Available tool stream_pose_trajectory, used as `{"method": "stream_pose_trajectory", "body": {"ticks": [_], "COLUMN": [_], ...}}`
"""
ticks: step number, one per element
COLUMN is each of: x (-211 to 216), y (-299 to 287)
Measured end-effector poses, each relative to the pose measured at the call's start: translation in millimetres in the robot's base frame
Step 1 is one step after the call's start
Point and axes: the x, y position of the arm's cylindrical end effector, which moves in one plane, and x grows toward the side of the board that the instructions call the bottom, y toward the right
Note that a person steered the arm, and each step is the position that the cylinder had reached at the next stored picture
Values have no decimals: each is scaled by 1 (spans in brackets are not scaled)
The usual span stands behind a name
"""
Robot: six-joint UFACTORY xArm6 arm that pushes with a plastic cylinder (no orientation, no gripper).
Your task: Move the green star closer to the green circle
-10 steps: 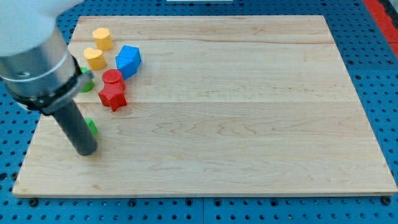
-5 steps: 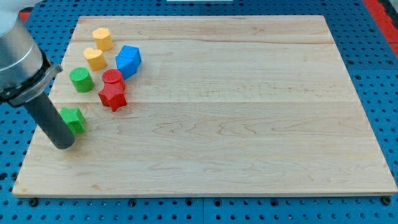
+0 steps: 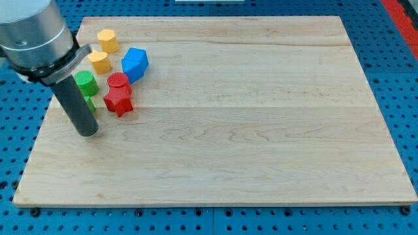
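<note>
My tip (image 3: 87,132) is sitting near the board's (image 3: 261,163) left edge; there is no pincer, just a rod. Green star (image 3: 89,104) is peeking out just behind the rod, touching or nearly touching the green circle (image 3: 85,82) above it. Wide bare wood is lying to my tip's right. No readable writing.

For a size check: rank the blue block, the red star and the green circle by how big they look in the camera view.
1. blue block, clearly largest.
2. red star.
3. green circle, though my rod partly covers it, so second and third are unsure.
</note>
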Motion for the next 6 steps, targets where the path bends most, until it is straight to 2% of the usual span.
{"method": "stream_pose_trajectory", "body": {"ticks": [5,6], "x": [-16,19], "y": [-26,8]}}
